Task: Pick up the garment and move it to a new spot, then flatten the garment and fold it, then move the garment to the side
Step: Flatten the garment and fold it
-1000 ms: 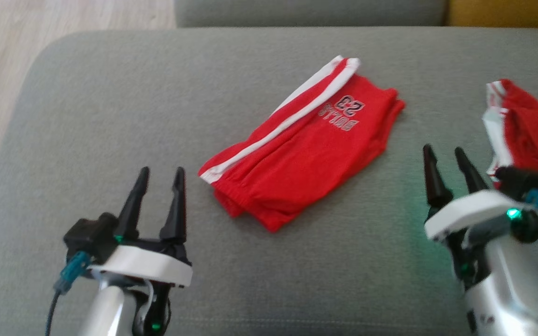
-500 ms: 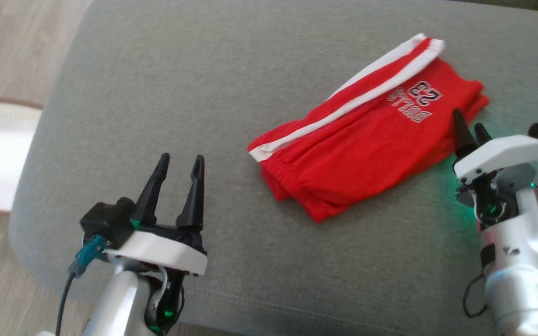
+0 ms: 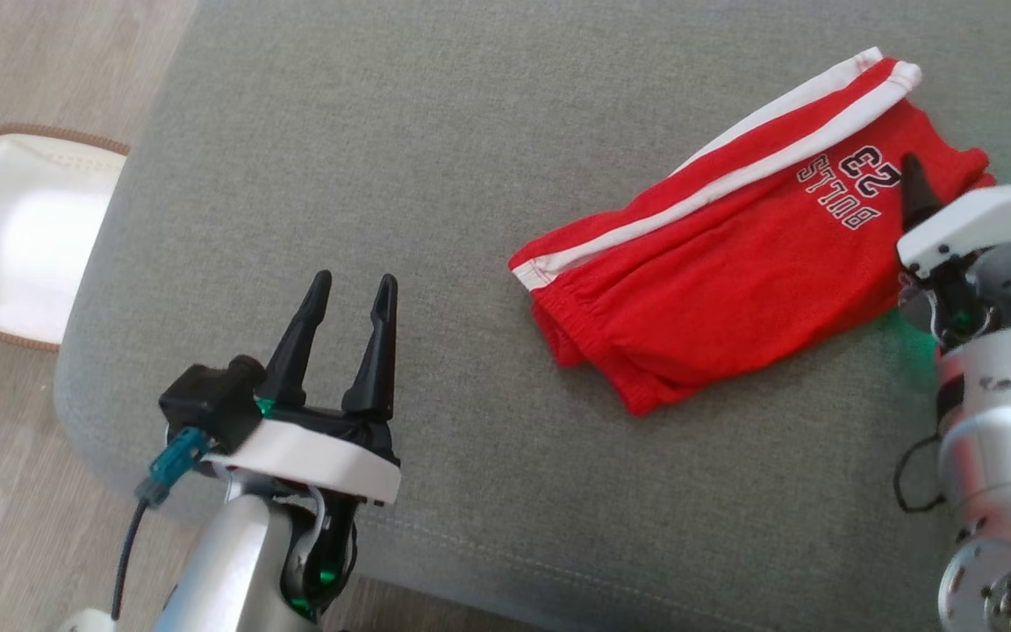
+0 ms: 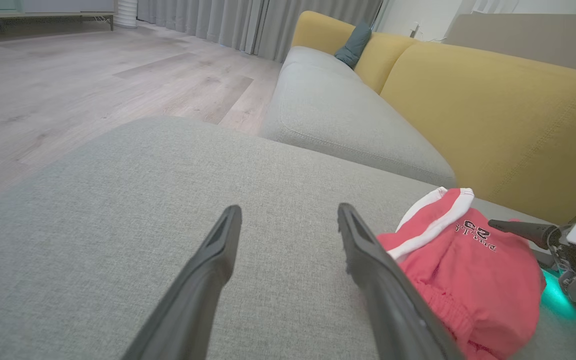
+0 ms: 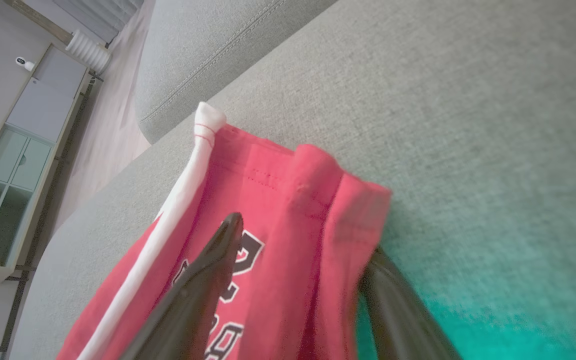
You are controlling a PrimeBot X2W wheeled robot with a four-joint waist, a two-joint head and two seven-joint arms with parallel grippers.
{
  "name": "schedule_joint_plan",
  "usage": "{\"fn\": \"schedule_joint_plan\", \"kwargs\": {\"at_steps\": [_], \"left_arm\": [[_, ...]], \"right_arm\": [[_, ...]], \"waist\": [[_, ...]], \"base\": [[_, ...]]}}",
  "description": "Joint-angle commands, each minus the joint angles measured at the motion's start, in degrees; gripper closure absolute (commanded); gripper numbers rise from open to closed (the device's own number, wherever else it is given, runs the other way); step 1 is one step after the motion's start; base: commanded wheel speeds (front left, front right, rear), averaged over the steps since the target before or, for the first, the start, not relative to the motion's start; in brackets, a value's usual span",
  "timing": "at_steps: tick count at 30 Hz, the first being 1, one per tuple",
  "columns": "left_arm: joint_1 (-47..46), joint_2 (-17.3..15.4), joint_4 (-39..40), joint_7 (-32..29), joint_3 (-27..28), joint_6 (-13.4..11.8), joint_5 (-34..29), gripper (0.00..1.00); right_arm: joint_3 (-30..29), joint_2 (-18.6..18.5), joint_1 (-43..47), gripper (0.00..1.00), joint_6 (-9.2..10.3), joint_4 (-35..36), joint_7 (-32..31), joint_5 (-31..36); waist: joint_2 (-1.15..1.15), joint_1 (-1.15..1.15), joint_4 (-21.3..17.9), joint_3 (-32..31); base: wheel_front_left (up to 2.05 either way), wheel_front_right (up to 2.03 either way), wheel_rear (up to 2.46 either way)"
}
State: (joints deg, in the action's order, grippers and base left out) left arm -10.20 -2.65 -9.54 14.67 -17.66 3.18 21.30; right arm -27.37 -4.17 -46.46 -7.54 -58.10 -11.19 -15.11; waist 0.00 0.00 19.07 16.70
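Our right end effector (image 5: 305,245) is spread wide astride one short edge of the garment (image 3: 734,281). In the right wrist view one finger lies over the printed face and the other sits low beside the hem, its tip hidden by the cloth, so nothing is pinched. Our left end effector (image 3: 354,281) is also spread and empty, hovering over bare cushion at the lower left of the head frame. The red shorts with white side stripes lie doubled over and fairly flat on the grey sofa cushion (image 3: 435,175), towards the right of that frame. A white basket (image 3: 5,237) stands on the floor at the far left. We judge the cloth to be light, soft and limp: it should droop from any grip, and the stacked layers may slide apart. The safest hold looks like a pinch through every layer at the hem by the print, or at the gathered waistband.
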Motion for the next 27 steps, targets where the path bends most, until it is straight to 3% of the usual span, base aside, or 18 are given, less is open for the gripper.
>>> {"fn": "schedule_joint_plan", "kwargs": {"at_steps": [1,6,7,8,14,27], "left_arm": [[-2.03,-0.23,1.79,0.33,1.75,-0.21,0.41,0.00],[-2.59,-0.23,1.79,0.33,1.63,-0.37,0.83,0.00],[-2.71,-0.23,1.76,0.33,1.61,-0.43,0.89,0.00],[-2.83,-0.23,1.73,0.33,1.60,-0.50,0.95,0.00],[-3.14,-0.23,1.46,0.33,2.10,-0.48,1.05,0.00],[-2.07,-0.23,0.93,0.33,3.86,0.12,-1.01,0.00]], "right_arm": [[0.40,1.29,-0.87,0.00,0.05,-1.21,-1.20,1.19],[-1.55,1.29,-4.00,0.00,0.05,-3.80,-2.48,5.20],[-1.76,1.29,-4.60,0.24,0.05,-4.28,-2.74,5.66],[-1.77,1.29,-5.27,1.00,0.05,-4.72,-2.91,5.93],[-0.24,1.29,-8.06,1.00,0.05,-5.24,0.30,3.39],[6.89,1.29,0.01,1.00,0.05,0.98,7.86,-14.59]], "waist": [[0.00,0.00,0.27,0.43],[0.00,0.00,0.32,1.24],[0.00,0.00,0.23,1.33],[0.00,0.00,0.08,1.40],[0.00,0.00,-2.56,1.08],[0.00,0.00,-11.49,-3.39]], "base": [[0.00,0.00,0.00],[0.00,0.00,0.00],[0.00,0.00,0.00],[0.00,0.00,0.00],[0.00,0.00,0.00],[0.00,0.00,0.00]]}}
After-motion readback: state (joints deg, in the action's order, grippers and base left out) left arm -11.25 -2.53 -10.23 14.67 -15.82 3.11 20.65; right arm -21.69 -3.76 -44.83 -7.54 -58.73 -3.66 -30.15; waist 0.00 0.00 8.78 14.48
